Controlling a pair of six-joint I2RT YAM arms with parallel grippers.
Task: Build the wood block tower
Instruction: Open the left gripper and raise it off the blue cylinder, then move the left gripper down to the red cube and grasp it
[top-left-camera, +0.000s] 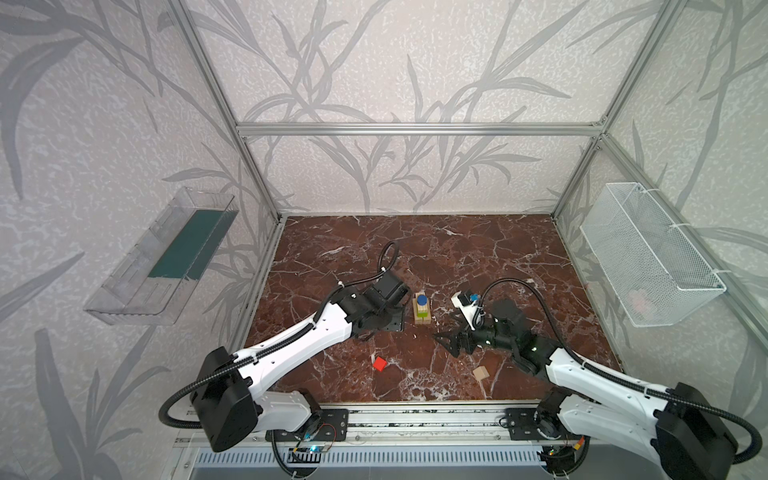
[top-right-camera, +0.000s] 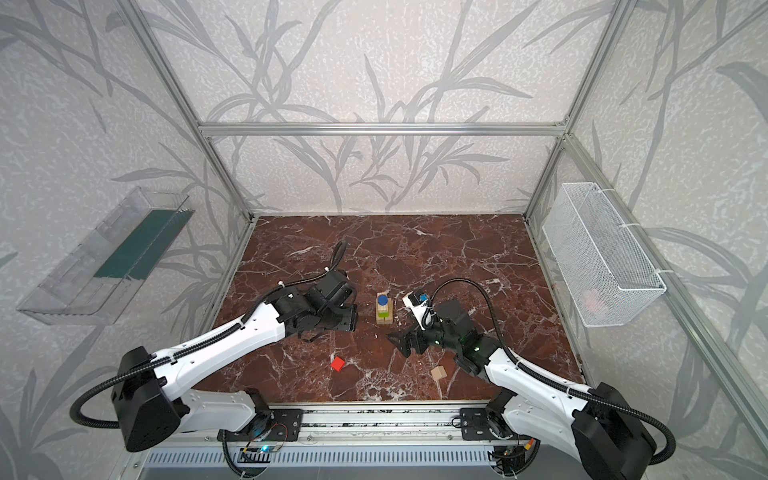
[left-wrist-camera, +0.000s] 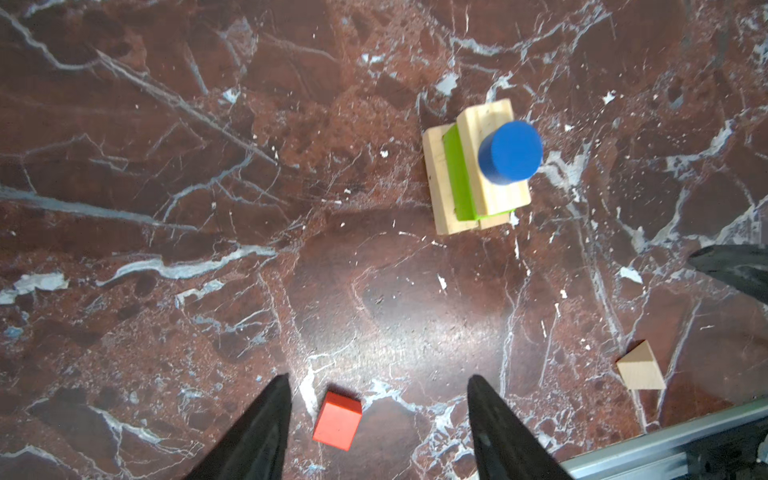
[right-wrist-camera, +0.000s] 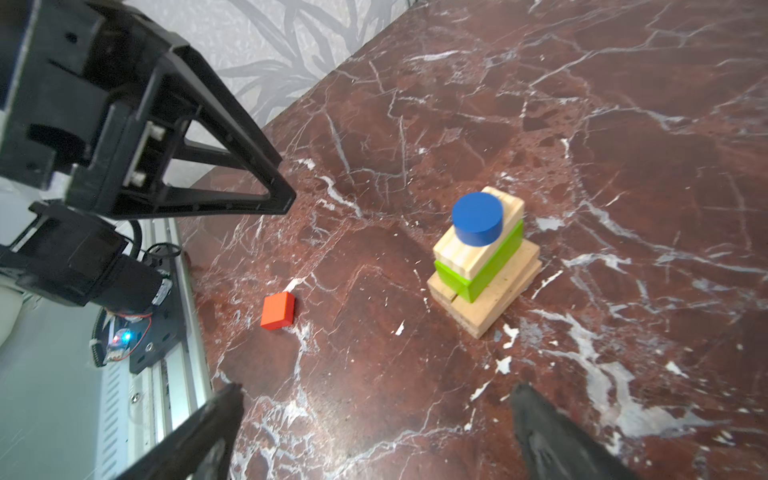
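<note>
Wood block tower (left-wrist-camera: 478, 166) stands on the red-brown marble tabletop (left-wrist-camera: 166, 249): pale bars, a lime-green bar (left-wrist-camera: 457, 174), 1 more pale bar, and a blue wooden disc (left-wrist-camera: 510, 151) on top. Left gripper (left-wrist-camera: 379, 378) points down at a slight tilt, fingers spread and empty. Right gripper (right-wrist-camera: 379, 388), likewise spread and empty, aims low at the stack. Small red block (left-wrist-camera: 336, 419) lies framed between the left fingers, so the left arm is nearer. Pale wood wedge (left-wrist-camera: 642, 368) lies nearer the right arm.

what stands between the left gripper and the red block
Nothing visible. The red block lies on bare marble tabletop close to the open left gripper; the tower and wedge sit off to the side.
</note>
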